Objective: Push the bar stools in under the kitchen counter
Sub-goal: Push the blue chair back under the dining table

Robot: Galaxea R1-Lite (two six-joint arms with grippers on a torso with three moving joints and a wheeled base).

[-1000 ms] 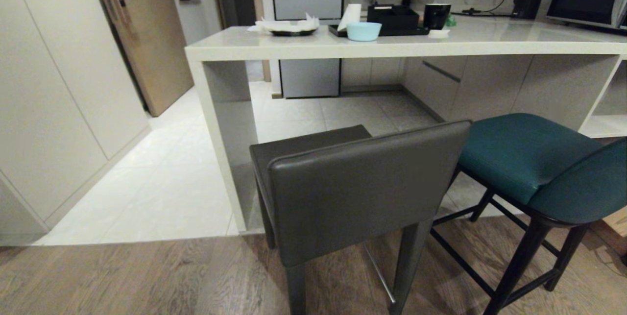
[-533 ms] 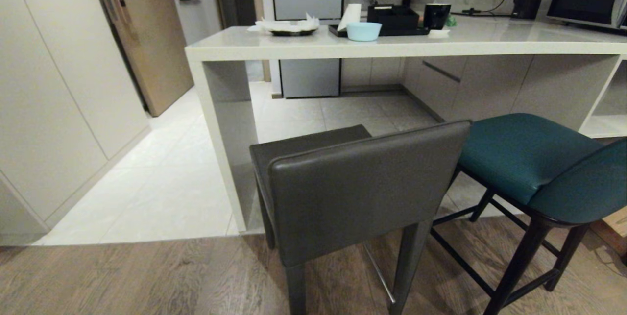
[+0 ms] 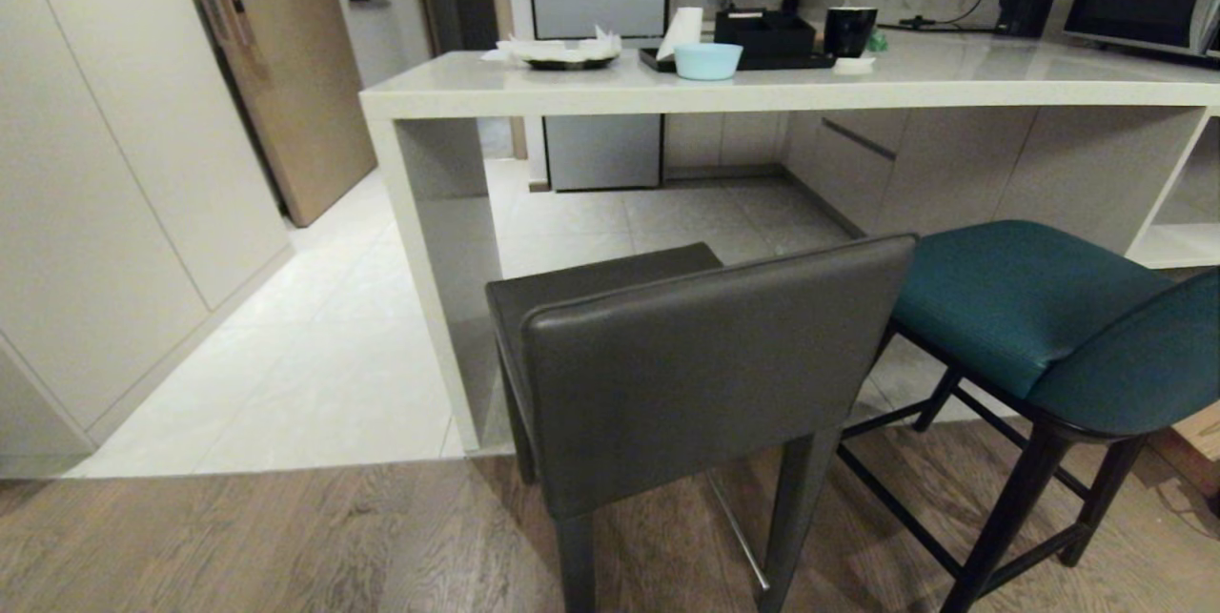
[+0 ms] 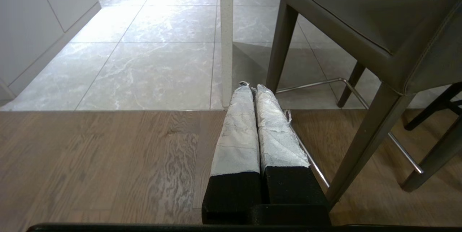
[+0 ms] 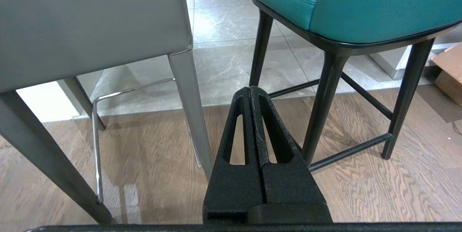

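- The kitchen counter (image 3: 782,98), a long pale stone surface with a thick edge, runs across the far side from a slab side panel at the left out to the right, with open knee space beneath it.
- The floor is pale marbled tile (image 3: 324,375) under and left of the surface and brown wood plank (image 3: 286,537) on the near side; the seam between them runs just in front of the side panel.
- The tall white cabinets (image 3: 105,194) stand along the far left wall.
- The dark grey stool (image 3: 705,375) stands just right of the side panel, its low back facing the near side. It straddles the seam and its seat is not under the surface.
- The teal stool (image 3: 1039,317) stands just beside the grey one on the right, turned at an angle, its black legs and rungs mostly on the wood. It too stands out from the surface.
- The left claw (image 4: 252,88) is closed flat, its two wrapped fingers pressed together with nothing between them; it hangs low over the wood, near the grey stool's left legs and apart from them.
- The right claw (image 5: 251,89) is likewise pressed closed and empty, low between the two stools and touching neither.
- A light blue bowl (image 3: 708,60) sits on the near part of the surface.
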